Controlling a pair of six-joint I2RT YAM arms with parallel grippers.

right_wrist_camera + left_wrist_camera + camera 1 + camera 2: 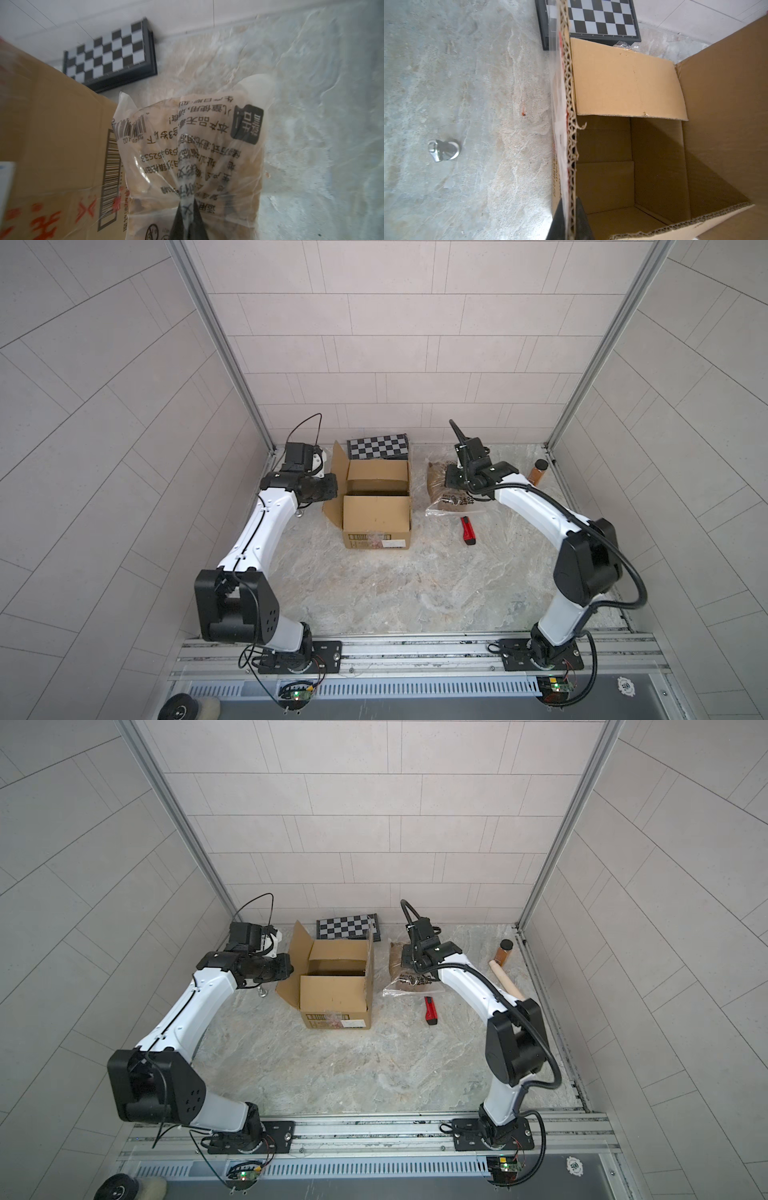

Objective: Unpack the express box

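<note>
The express box, brown cardboard with a barcode label on its near side, stands open in mid-table. The part of its inside that shows is bare cardboard. My left gripper pinches the edge of the box's upright left flap, one black finger on each side. My right gripper is shut on a clear plastic bag of brown pieces, held just right of the box's taped wall.
A checkered board case lies behind the box at the wall. A red utility knife lies right of the box. A brown jar and a wooden rolling pin sit far right. A small metal piece lies left of the box.
</note>
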